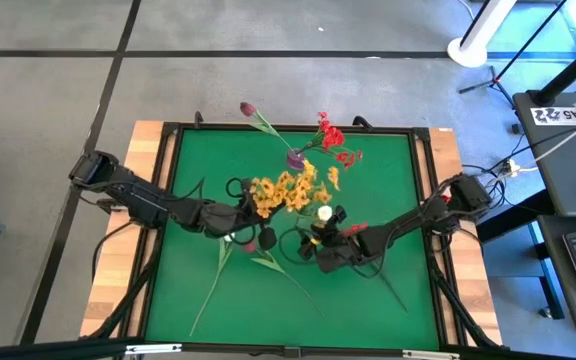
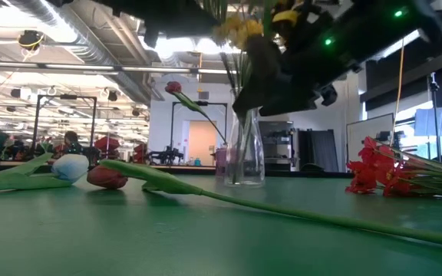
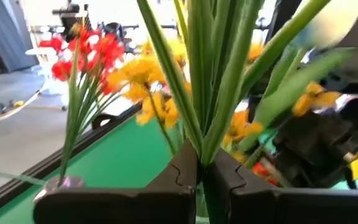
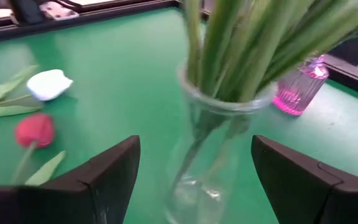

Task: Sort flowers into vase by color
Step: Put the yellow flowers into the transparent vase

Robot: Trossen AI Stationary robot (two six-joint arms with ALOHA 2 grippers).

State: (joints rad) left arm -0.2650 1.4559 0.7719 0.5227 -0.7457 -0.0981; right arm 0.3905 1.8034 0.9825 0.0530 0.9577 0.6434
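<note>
The left gripper (image 3: 199, 180) is pinched tight on a bundle of green stems (image 3: 210, 81) of the yellow flowers (image 1: 286, 190), near the middle of the green table (image 1: 378, 170). The right gripper (image 4: 194, 177) stands wide, its fingers either side of the clear glass vase (image 4: 213, 146) holding those stems (not touching it). A pink vase (image 4: 300, 87) stands behind; red flowers (image 1: 333, 135) lean from it. A red tulip (image 4: 33, 130) and white bud (image 4: 48, 84) lie on the mat.
</note>
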